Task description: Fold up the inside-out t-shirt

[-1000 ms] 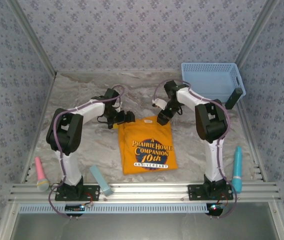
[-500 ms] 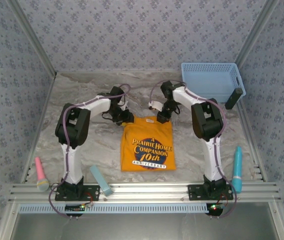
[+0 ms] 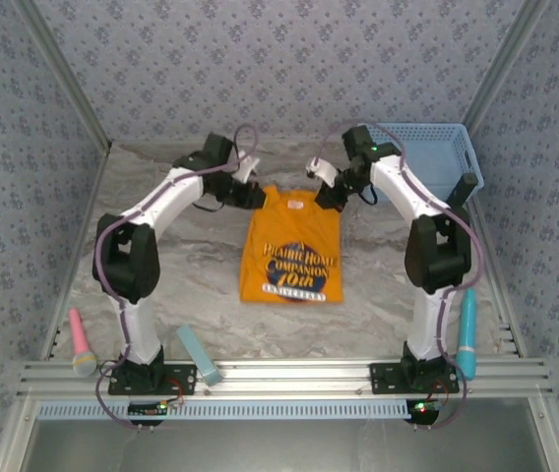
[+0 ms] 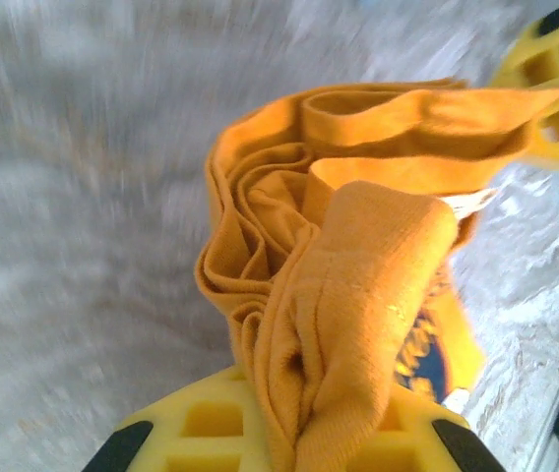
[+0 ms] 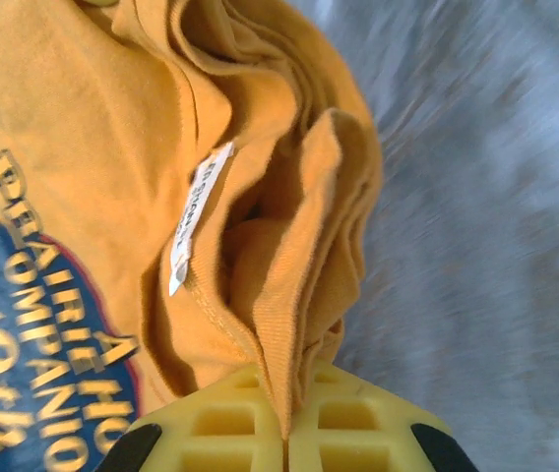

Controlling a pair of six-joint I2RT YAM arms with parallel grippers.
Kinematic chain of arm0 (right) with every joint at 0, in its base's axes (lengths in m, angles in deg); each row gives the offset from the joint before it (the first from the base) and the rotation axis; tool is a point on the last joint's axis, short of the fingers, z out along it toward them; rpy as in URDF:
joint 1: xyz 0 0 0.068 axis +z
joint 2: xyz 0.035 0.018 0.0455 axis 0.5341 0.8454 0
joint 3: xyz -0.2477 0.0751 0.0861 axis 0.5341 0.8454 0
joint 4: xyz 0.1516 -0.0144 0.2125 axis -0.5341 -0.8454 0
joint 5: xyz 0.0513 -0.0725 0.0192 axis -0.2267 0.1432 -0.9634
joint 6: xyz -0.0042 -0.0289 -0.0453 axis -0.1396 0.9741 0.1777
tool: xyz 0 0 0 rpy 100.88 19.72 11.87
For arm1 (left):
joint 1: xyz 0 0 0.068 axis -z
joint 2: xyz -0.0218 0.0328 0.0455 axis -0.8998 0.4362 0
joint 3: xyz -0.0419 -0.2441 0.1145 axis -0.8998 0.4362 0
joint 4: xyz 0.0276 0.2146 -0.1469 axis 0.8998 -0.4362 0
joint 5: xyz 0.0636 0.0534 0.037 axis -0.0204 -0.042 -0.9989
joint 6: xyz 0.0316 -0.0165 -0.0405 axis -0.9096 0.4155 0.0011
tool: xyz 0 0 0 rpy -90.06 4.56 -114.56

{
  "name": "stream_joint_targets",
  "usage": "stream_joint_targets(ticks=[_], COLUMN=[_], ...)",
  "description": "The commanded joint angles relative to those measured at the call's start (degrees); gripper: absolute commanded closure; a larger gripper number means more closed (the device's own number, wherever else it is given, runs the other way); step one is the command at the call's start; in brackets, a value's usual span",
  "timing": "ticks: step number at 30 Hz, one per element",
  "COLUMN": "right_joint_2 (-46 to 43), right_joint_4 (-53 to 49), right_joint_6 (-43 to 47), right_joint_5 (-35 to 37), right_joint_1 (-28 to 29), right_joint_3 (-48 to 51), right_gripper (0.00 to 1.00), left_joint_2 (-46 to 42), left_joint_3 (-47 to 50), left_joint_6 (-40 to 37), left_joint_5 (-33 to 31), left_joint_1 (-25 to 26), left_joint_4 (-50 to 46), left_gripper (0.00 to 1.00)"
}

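Note:
The t-shirt (image 3: 294,246) is orange-yellow with dark blue lettering facing up, stretched lengthwise in the middle of the table. My left gripper (image 3: 257,196) is shut on its far left corner, and bunched orange cloth (image 4: 358,324) is pinched between the yellow fingers (image 4: 201,428). My right gripper (image 3: 327,200) is shut on the far right corner by the collar. In the right wrist view the ribbed neck edge (image 5: 289,324) runs into the closed jaws, and the white neck label (image 5: 193,221) hangs just left of it.
A light blue basket (image 3: 427,157) stands at the back right, close behind the right arm. A pink tool (image 3: 81,339) and a pale blue block (image 3: 199,354) lie front left. A teal tool (image 3: 467,329) lies front right. The table (image 3: 181,275) is grey marbled.
Both grippers closed on the shirt's far corners and moved away from the bases toward the back. The shirt slid back with them and is drawn out longer.

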Motion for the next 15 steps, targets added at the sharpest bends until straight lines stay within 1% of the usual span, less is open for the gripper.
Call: stream_joint_targets(ticks=[1, 3, 4, 6, 8, 9, 10, 12, 13, 14, 15], right_joint_2=[-5.9, -8.8, -10.4, -13.4, -17.5, -19.7, -22.6, -27.9, -31.2, -34.2, -36.7], right_joint_4=[7.5, 10.7, 11.0, 10.9, 12.9, 13.5, 17.0, 19.0, 20.4, 22.2, 23.1], right_joint_6=[-1.0, -0.5, 1.0, 5.7, 9.3, 10.6, 12.4, 20.3, 24.9, 26.9, 27.2], right_joint_5=[4.3, 8.3, 9.1, 11.3, 13.6, 14.2, 14.5, 12.8, 12.7, 13.4, 13.8], right_joint_1=[0.1, 0.4, 0.6, 1.8, 3.3, 4.1, 4.9, 6.7, 8.0, 9.3, 10.0], right_joint_3=[-2.8, -2.1, -1.0, 2.9, 11.6, 16.3, 22.9, 35.8, 42.3, 48.0, 51.7], right_gripper=[1.00, 1.00, 1.00, 1.00, 1.00, 1.00, 1.00, 1.00, 1.00, 1.00, 0.98], left_joint_2=[-6.7, -11.0, -13.8, -19.3, -24.3, -25.6, -26.7, -28.4, -29.6, -30.7, -31.5], left_joint_3=[-4.0, -1.1, 2.2, 10.6, 20.8, 24.6, 28.4, 36.1, 40.9, 45.5, 49.6], left_joint_6=[-12.2, -17.4, -20.7, -30.8, -40.9, -43.0, -43.7, -41.4, -40.5, -40.3, -40.2], left_joint_5=[3.1, 2.7, 2.7, 1.8, -3.8, -6.6, -8.9, -12.4, -14.6, -17.3, -20.2], left_joint_1=[-0.7, -0.6, -0.3, 1.7, 6.5, 8.7, 10.7, 14.8, 17.7, 21.2, 24.6], left_joint_4=[1.0, 6.1, 9.6, 14.8, 18.1, 19.4, 20.3, 24.0, 27.3, 30.9, 33.6], left_gripper=[0.94, 0.95, 0.95, 0.97, 0.97, 0.97, 0.97, 0.97, 0.97, 0.96, 0.96])
